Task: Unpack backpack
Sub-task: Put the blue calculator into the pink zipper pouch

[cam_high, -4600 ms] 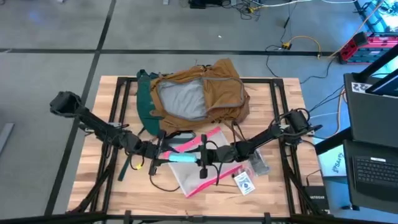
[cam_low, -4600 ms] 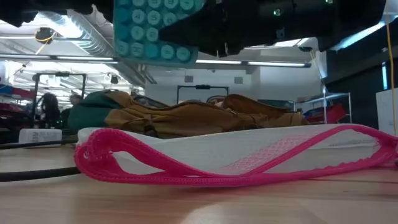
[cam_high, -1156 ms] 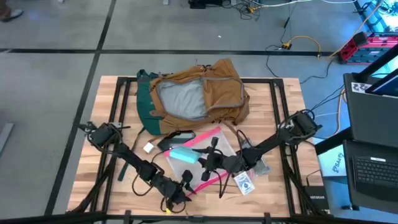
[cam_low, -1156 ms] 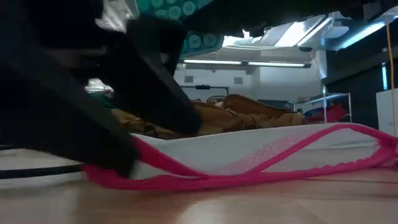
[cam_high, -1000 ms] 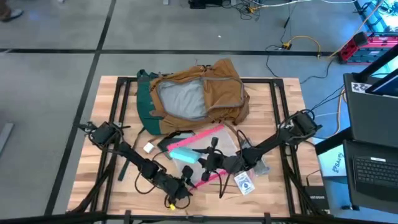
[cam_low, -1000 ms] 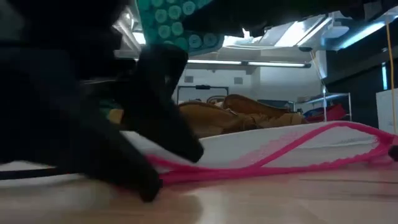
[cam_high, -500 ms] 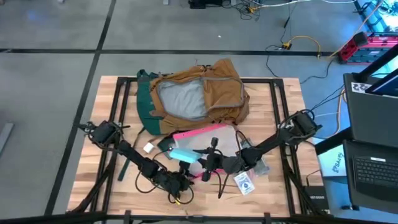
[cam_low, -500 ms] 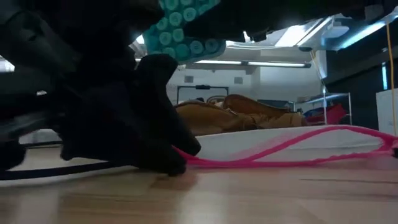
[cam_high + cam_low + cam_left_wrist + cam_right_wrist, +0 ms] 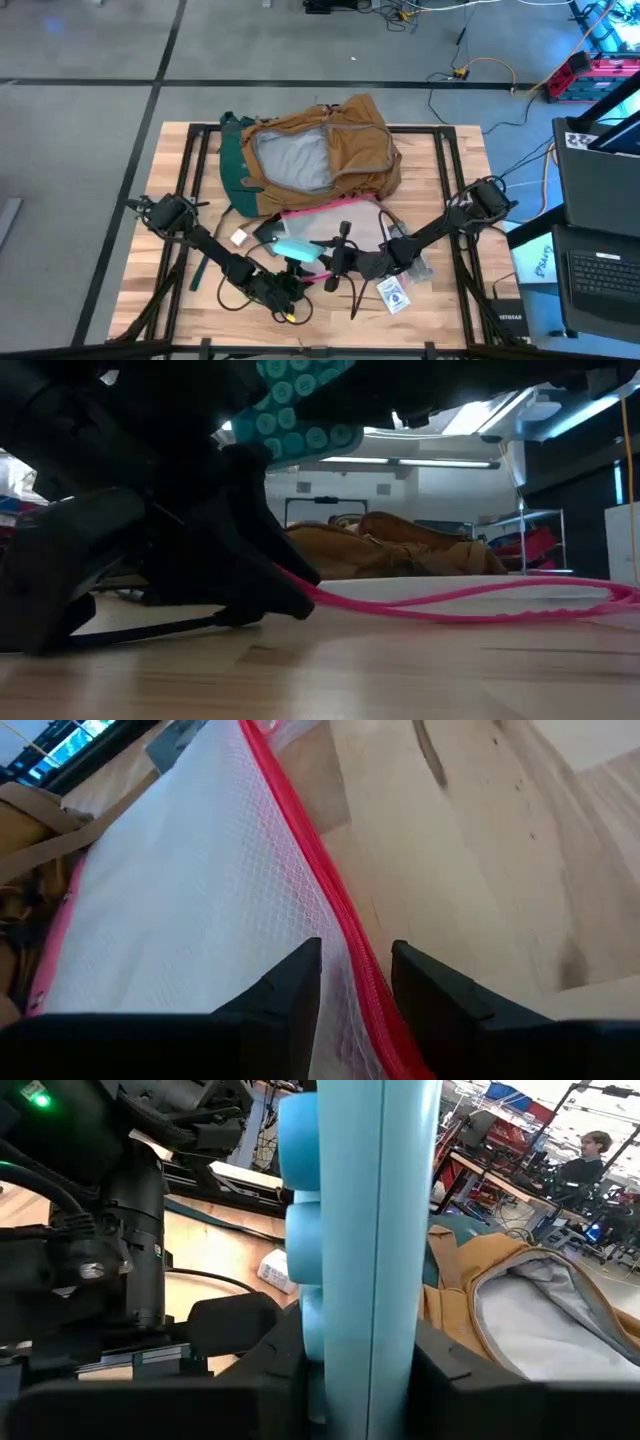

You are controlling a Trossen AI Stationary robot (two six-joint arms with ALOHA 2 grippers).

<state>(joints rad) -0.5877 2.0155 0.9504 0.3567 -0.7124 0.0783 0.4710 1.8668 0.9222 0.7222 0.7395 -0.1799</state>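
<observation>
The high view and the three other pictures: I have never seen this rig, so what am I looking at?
Two dark robot arms work at a wooden table. The high view looks straight down, the low view looks level across the tabletop, and each wrist view looks forward from one arm's own camera. At the table's far side lies the backpack, unzipped, with its grey lining showing. In front of it lies a clear pouch with a pink edge; a card lies nearby. The left claw sits at the pouch's pink edge. The right claw holds a teal knobbly bar.
</observation>
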